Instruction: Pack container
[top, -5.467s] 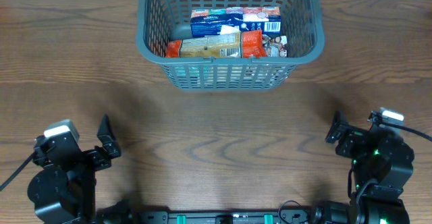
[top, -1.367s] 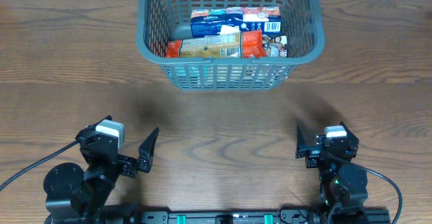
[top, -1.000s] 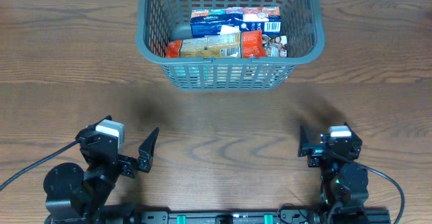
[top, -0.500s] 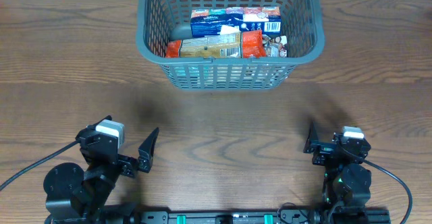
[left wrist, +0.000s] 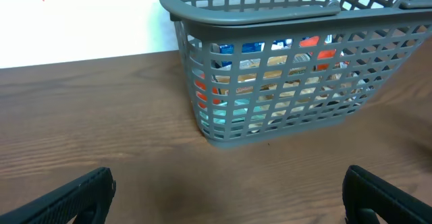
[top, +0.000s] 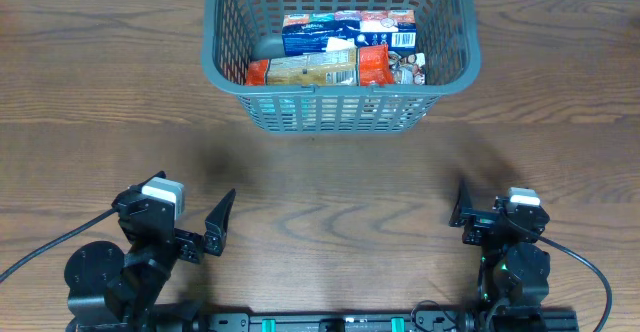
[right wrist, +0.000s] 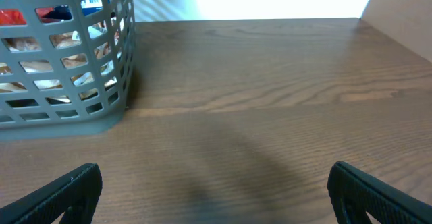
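The dark grey slotted container (top: 225, 72) stands at the far middle of the table. It holds a blue snack pack (top: 345, 30) and an orange and tan snack pack (top: 315, 69). It also shows in the left wrist view (left wrist: 270, 21) and the right wrist view (right wrist: 108, 116). My left gripper (top: 200, 227) is open and empty at the near left, well apart from the container; its fingers frame bare wood (left wrist: 226, 197). My right gripper (top: 470, 217) is open and empty at the near right, its fingers framing bare wood (right wrist: 216, 193).
The wooden table (top: 320, 182) runs between the container and both arms. Its right edge shows in the right wrist view (right wrist: 398, 42). A white wall lies behind the container.
The right arm came down and moved a little inward, then stopped. The left arm swung inward early on and has stayed still since. Container unchanged.
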### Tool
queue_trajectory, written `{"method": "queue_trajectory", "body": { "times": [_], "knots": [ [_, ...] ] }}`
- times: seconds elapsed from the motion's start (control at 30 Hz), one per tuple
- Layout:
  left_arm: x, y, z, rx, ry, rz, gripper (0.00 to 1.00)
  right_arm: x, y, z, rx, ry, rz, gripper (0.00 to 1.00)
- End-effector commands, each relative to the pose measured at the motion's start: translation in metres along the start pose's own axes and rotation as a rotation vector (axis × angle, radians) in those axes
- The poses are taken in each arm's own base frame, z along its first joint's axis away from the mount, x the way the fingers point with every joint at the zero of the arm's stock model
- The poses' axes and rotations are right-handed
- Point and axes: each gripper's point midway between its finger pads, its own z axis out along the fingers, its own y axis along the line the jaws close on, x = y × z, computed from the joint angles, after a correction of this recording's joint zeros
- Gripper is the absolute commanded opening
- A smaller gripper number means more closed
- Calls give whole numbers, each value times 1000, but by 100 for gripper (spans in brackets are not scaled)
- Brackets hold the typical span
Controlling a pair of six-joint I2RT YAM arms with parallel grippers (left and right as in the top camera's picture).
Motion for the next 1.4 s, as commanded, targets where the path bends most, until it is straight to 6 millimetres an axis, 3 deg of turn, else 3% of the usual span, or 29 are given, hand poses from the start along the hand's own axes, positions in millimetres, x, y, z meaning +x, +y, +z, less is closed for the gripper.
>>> {"method": "queue_trajectory", "body": {
  "times": [0.0, 0.27, 0.33, 0.57, 0.83, 1.07, 1.37],
  "knots": [
    [0, -3, 0, 14, 0, 8, 99, 1, -3, 0, 17, -2, 16, 99],
    [0, -3, 0, 14, 0, 8, 99, 1, -3, 0, 17, -2, 16, 99],
    [5, 6, 0, -38, 20, 32, 99, 1, -3, 0, 17, -2, 16, 99],
    [22, 7, -2, -46, 79, 18, 99, 1, -3, 0, 17, -2, 16, 99],
    [15, 17, 3, -107, -75, 98, 99, 1, -3, 0, 17, -2, 16, 99],
    [24, 23, 14, -132, -202, 136, 99, 1, -3, 0, 17, -2, 16, 99],
    [30, 46, 24, -253, -284, 143, 99, 1, -3, 0, 17, -2, 16, 99]
  ]
}}
